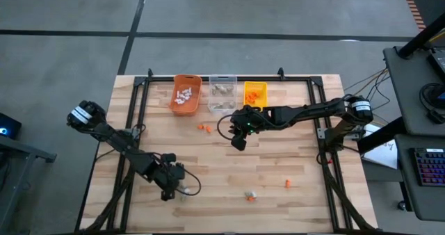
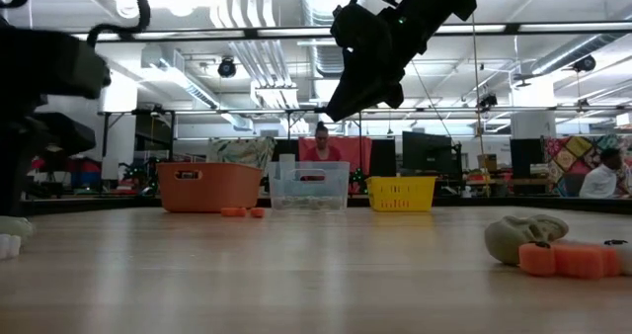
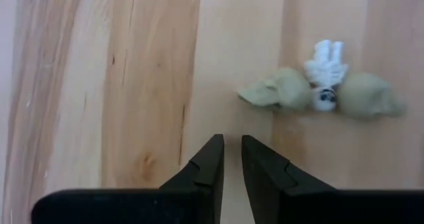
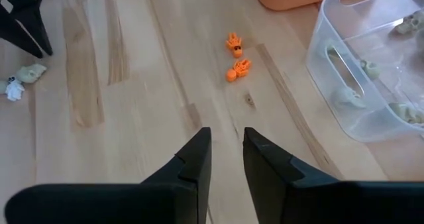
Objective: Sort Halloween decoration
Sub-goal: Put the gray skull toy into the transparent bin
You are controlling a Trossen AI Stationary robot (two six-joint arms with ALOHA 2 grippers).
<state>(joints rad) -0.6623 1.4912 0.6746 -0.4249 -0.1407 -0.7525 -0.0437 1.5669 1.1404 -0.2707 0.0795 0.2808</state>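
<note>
Near the table's front left, my left gripper (image 1: 174, 192) (image 3: 232, 144) points steeply down, its fingers close together with nothing between them. Just beyond its tips, two grey-tan trinkets (image 3: 278, 93) and a white skeleton figure (image 3: 326, 75) lie in a row on the wood. My right gripper (image 1: 236, 143) (image 4: 227, 136) hangs high above the table's middle, holding nothing, with a narrow gap between its fingers. Two orange trinkets (image 4: 235, 55) lie on the table ahead of it, near the bins.
Along the far edge stand an orange bin (image 1: 186, 94) with white pieces, a clear bin (image 1: 222, 92) with grey-tan pieces and a yellow bin (image 1: 255, 92) with orange pieces. A grey-tan and an orange trinket (image 1: 250, 195) and another orange one (image 1: 286, 184) lie near the front edge.
</note>
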